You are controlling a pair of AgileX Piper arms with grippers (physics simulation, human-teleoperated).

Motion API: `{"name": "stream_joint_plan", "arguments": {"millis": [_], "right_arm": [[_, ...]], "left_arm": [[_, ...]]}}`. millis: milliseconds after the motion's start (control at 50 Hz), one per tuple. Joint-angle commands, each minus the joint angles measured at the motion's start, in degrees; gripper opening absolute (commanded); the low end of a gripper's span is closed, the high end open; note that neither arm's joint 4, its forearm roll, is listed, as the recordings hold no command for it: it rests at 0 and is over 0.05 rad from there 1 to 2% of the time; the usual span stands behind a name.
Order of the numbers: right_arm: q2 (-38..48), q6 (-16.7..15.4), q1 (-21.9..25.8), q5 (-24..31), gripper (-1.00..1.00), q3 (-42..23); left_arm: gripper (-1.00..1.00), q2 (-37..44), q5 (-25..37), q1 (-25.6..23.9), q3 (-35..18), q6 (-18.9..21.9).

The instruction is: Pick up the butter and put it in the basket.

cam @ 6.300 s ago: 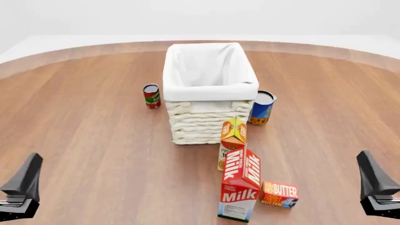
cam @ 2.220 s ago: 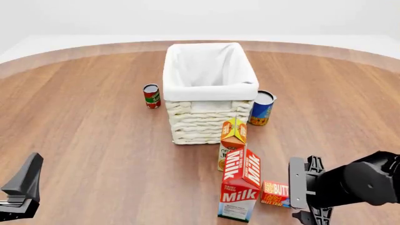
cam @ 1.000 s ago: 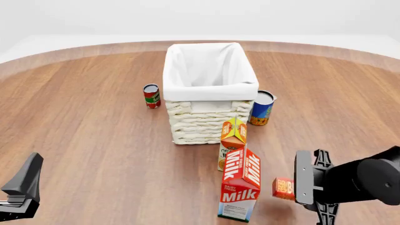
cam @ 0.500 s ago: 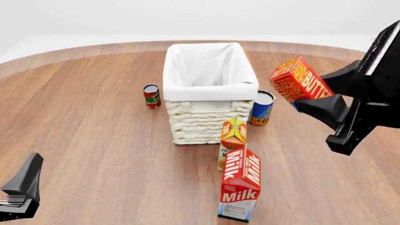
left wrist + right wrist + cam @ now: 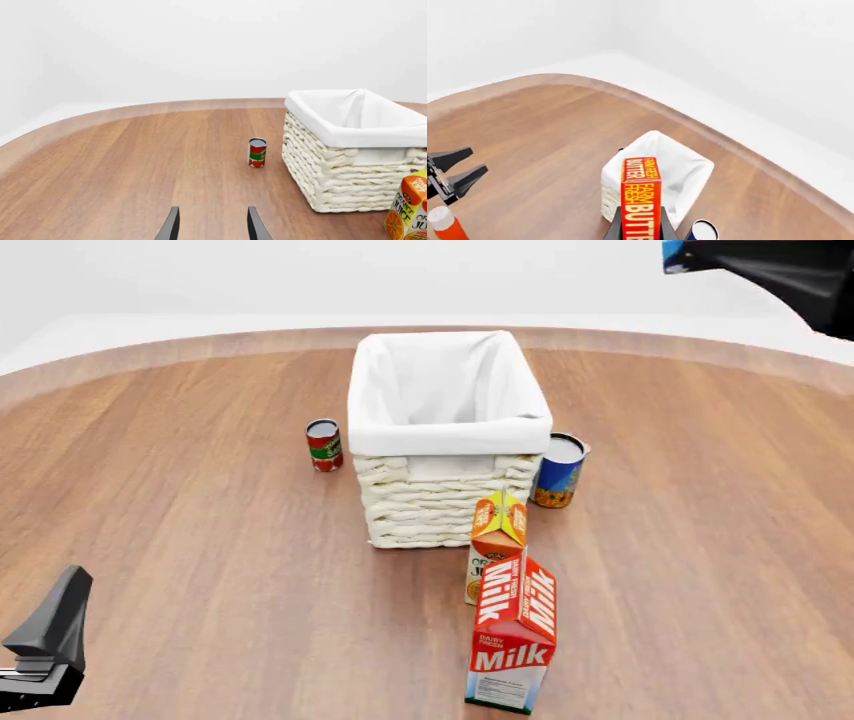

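Note:
The butter [image 5: 640, 199], a red-orange box with white lettering, hangs high in the air, and my right gripper [image 5: 639, 226] is shut on its lower end. In the right wrist view the basket [image 5: 627, 172] lies far below it, showing around the box. In the front view the white-lined wicker basket [image 5: 447, 437] sits mid-table. There, only a dark piece of the right arm [image 5: 787, 265] shows at the top right corner, and just a blue corner of the butter shows at the top edge. My left gripper [image 5: 47, 640] rests open at the near left, its fingers [image 5: 172, 227] holding nothing.
A red can [image 5: 323, 444] stands left of the basket and a blue can [image 5: 559, 470] at its right front corner. A juice carton [image 5: 498, 540] and a tall Milk carton [image 5: 514, 645] stand in front of the basket. The table is round and wooden.
The right arm has risen further with the butter, from beside the basket's right to the top right corner of the front view. The left arm has not moved.

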Motion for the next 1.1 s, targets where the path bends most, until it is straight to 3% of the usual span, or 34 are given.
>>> {"name": "stream_joint_plan", "arguments": {"millis": [20, 60, 80, 120, 220, 320, 440, 600, 700, 900, 1100], "right_arm": [[5.86, 3.77, -1.4, -7.39, -1.0, -3.04], [7.65, 5.0, -1.89, -8.12, -1.0, -3.68], [10.36, 8.02, -5.18, -9.34, -1.0, -4.66], [12.23, 11.1, -7.41, -10.87, -1.0, -5.28], [16.93, 17.95, -8.75, -12.73, -1.0, -5.65], [20.61, 22.08, -8.01, -15.78, -1.0, -6.09], [24.7, 20.26, -6.49, -16.38, -1.0, -5.7], [28.14, 21.78, -4.87, -15.65, -1.0, -7.28], [29.65, 21.1, -4.0, -15.13, -1.0, -7.53], [32.86, 18.17, -4.36, -11.77, -1.0, -10.3], [33.97, 17.15, -4.8, -12.58, -1.0, -9.4]], "left_arm": [[1.0, 0.0, 0.0, 0.0, 0.0, 0.0], [1.0, 0.0, 0.0, 0.0, 0.0, 0.0], [1.0, 0.0, 0.0, 0.0, 0.0, 0.0], [1.0, 0.0, 0.0, 0.0, 0.0, 0.0], [1.0, 0.0, 0.0, 0.0, 0.0, 0.0], [1.0, 0.0, 0.0, 0.0, 0.0, 0.0], [1.0, 0.0, 0.0, 0.0, 0.0, 0.0], [1.0, 0.0, 0.0, 0.0, 0.0, 0.0], [1.0, 0.0, 0.0, 0.0, 0.0, 0.0], [1.0, 0.0, 0.0, 0.0, 0.0, 0.0], [1.0, 0.0, 0.0, 0.0, 0.0, 0.0]]}}
